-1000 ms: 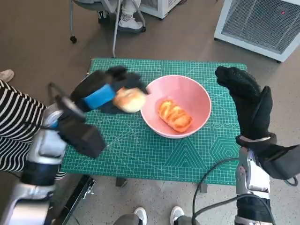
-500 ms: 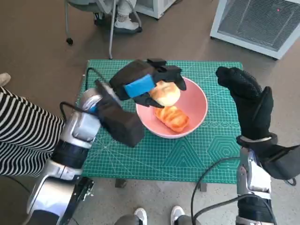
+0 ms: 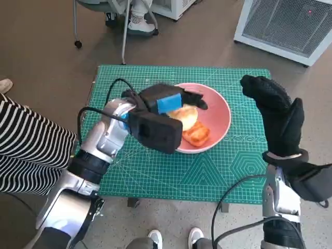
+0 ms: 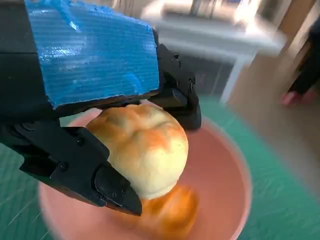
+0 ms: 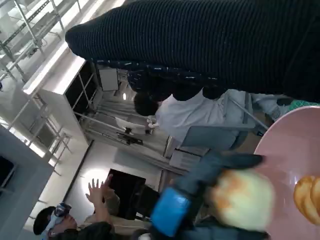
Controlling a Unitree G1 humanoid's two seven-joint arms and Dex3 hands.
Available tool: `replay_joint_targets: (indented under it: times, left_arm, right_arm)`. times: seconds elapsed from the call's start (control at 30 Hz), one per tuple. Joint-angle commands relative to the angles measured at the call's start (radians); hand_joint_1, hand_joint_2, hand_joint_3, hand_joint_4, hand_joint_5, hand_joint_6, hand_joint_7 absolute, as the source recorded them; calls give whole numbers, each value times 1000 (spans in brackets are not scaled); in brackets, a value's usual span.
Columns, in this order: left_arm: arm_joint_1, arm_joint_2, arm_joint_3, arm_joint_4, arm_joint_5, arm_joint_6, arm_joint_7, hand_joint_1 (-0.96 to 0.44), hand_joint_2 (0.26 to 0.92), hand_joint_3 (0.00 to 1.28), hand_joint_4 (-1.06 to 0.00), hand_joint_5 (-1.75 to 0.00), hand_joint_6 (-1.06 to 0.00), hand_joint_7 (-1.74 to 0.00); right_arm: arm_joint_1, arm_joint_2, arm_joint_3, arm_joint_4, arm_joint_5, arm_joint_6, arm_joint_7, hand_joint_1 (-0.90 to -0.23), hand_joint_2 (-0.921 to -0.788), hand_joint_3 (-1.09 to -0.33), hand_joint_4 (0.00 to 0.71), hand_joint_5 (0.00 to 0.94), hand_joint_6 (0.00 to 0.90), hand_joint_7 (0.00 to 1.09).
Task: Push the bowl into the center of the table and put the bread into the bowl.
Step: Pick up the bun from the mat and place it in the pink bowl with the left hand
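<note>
Bun (image 3: 182, 115): largely covered by the left hand (image 3: 168, 99) in the head view; only a pale patch shows below the fingers.
Loaf (image 4: 170, 215): blurred under the bun in the left wrist view; shape unclear.
Bowl (image 4: 225, 170): near rim hidden behind the hand's fingers, far side blurred; cut off by the edge in the right wrist view.
Right hand (image 3: 275, 111): its fingers lie together across the top of its own view.
</note>
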Motion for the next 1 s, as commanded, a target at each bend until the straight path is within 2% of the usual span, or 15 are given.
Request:
replay_joint_targets:
  times: [0.03, 0.1, 0.27, 0.4, 0.73, 0.87, 1.0]
  left_arm:
    - [-38, 12, 4, -10, -18, 1, -49, -179, 783, 3, -104, -4, -207, -34]
    - [-37, 14, 11, -5, -30, -11, -59, -276, 785, 4, -44, -2, -177, -14]
    - [-36, 17, 42, 2, -79, -27, -81, -517, 804, 12, -5, 1, -124, -3]
    - [-33, 27, 75, -15, -122, -31, -95, -610, 825, 19, -1, 1, -105, -1]
    - [-10, 53, 154, -71, -200, -35, -91, -659, 869, 25, 1, 1, -99, -2]
    - [-3, 69, 193, -80, -232, -56, -75, -677, 887, 27, 1, 1, -100, -3]
    - [15, 74, 253, -81, -287, -101, -38, -673, 906, 29, 1, 1, -103, -4]
  right_arm:
    - [22, -2, -9, 0, -2, 8, -11, -769, -921, -732, 182, 0, 67, 505]
    - [21, -3, -10, 0, -2, 8, -11, -768, -921, -732, 182, 0, 67, 504]
    - [15, -4, -12, 1, -4, 12, -13, -768, -921, -731, 179, 0, 65, 503]
    - [8, -4, -12, -3, -5, 18, -15, -768, -921, -731, 178, 0, 64, 502]
    - [-19, -21, -19, -12, -15, 29, -28, -766, -921, -731, 180, 2, 74, 505]
    - [-33, -30, -22, -24, -30, 33, -45, -764, -921, -753, 183, 3, 70, 506]
    - [-47, -36, -19, -36, -58, 31, -71, -753, -921, -794, 185, 4, 64, 507]
